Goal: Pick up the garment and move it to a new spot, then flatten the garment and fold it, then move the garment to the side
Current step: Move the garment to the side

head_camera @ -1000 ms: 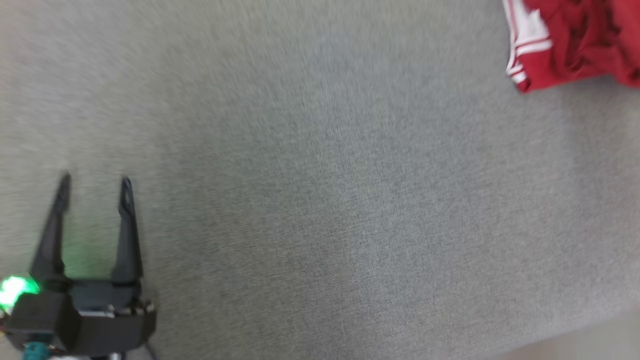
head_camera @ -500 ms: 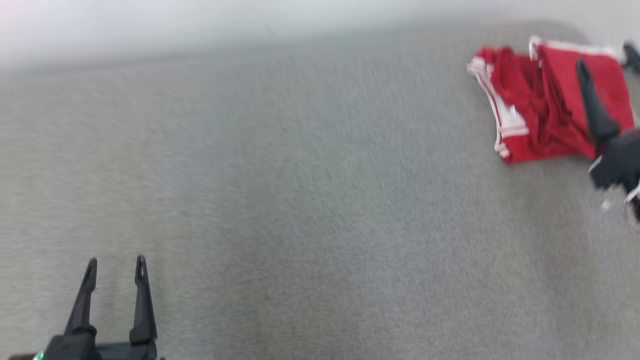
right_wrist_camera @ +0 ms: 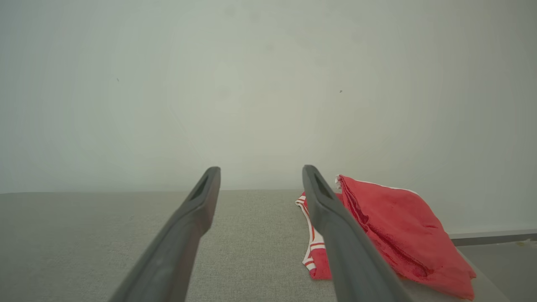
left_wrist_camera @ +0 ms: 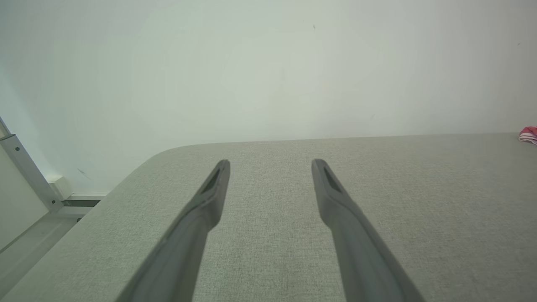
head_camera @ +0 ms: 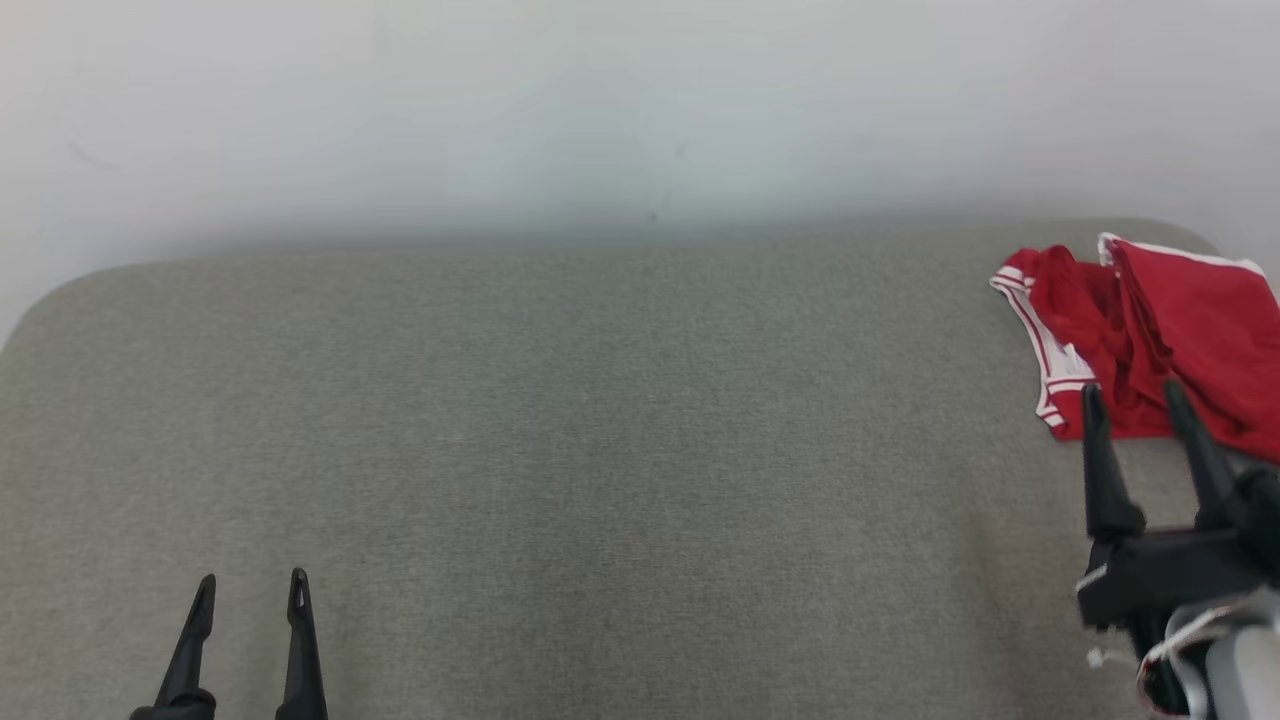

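Garment (head_camera: 1150, 330): a red piece with white striped trim, lying crumpled and partly doubled over at the far right corner of the grey padded surface (head_camera: 600, 420), close to its rounded edge.

At the near left, the left gripper (head_camera: 252, 582) points toward the far side, its two dark fingers spread wide with nothing between them and bare grey fabric beneath. It is well apart from the garment, which its wrist view shows as a small red patch at the far right edge.

A pale wall (head_camera: 600, 100) rises behind the surface.

At the near right, the right gripper (head_camera: 1131, 393) is also spread wide and empty. From the head view its fingertips overlap the garment's near edge; they do not touch the cloth. In the right wrist view the garment lies just beyond and to the right of the right-hand finger.
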